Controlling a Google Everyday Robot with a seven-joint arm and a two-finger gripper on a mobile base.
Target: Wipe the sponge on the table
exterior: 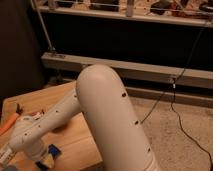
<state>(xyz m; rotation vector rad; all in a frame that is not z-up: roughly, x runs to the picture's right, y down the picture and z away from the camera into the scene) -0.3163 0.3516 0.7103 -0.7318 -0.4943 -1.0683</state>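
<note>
Over at the far left, an orange object (pixel 7 125) is lying on the table (pixel 77 147), cut off by the frame edge, and what it is cannot be told. The table is showing its pale plank top in the lower-left corner of the view.

Just to the right, the white arm (pixel 107 120) is slanting down across the wood, its slim forearm pointing toward the lower left and its thick rounded segment filling the middle of the view. At the low end of that forearm, the gripper (pixel 44 160) is hanging right at the table surface near the bottom edge. It is partly open and most likely holding the sponge, though the wrist is covering most of it.

The sponge (pixel 54 150) is showing as a small bright-blue patch, most likely held between the gripper's fingers.

Further right, beyond the table's edge, speckled carpet (pixel 180 145) is covering the floor, and a black cable (pixel 186 131) is trailing across it. Behind everything, a long grey rail (pixel 150 74) is running along the dark wall.
</note>
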